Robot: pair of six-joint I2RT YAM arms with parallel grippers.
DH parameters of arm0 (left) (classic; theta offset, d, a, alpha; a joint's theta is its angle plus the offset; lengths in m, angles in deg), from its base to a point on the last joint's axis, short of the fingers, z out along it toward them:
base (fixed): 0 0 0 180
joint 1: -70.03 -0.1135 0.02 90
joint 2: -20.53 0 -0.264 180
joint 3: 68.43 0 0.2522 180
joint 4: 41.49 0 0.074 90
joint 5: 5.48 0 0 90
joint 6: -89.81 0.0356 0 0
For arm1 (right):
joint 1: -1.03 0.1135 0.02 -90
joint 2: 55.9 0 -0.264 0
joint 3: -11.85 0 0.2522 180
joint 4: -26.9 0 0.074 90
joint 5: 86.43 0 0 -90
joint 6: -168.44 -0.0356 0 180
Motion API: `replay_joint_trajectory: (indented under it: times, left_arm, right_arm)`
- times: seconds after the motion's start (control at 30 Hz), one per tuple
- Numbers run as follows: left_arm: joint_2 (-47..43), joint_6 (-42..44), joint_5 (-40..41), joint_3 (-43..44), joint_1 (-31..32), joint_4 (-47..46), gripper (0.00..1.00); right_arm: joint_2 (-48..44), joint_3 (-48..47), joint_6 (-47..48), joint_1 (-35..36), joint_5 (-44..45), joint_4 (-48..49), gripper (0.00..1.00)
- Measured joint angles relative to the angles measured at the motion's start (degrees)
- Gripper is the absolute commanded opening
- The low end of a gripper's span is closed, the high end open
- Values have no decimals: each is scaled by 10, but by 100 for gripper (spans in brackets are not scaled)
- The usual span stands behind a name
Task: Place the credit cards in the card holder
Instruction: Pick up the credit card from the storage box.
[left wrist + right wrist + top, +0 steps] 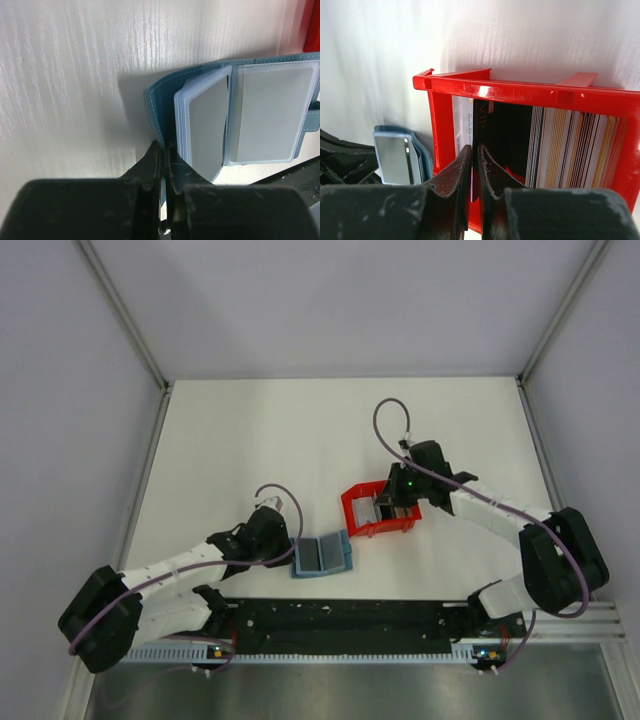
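Note:
The teal card holder [322, 555] lies open near the table's front, its clear sleeves [267, 117] showing grey inserts. My left gripper [287, 540] is shut on the left cover flap [156, 107], pinching its edge between the fingertips [153, 152]. Several credit cards [570, 145] stand on edge in the red tray [352, 512]. My right gripper [386, 506] reaches into the tray, shut on a black card [482, 125] marked VIP; a white card [461, 125] stands just left of it. In the right wrist view the card holder [395, 157] sits left of the tray.
The red tray's rim [520, 92] surrounds the right fingers closely. A black rail [340, 620] runs along the near table edge between the arm bases. White enclosure walls bound the table at the back and sides.

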Motion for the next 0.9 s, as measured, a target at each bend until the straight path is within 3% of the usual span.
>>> replay_joint_trajectory:
  times: [0.7, 0.9]
  left_arm:
    - [1, 2, -3, 0, 0, -2, 0]
    - [1, 2, -4, 0, 0, -2, 0]
  right_arm:
    - [-3, 0, 23, 0, 54, -37, 9]
    - [14, -1, 27, 0, 55, -43, 18]
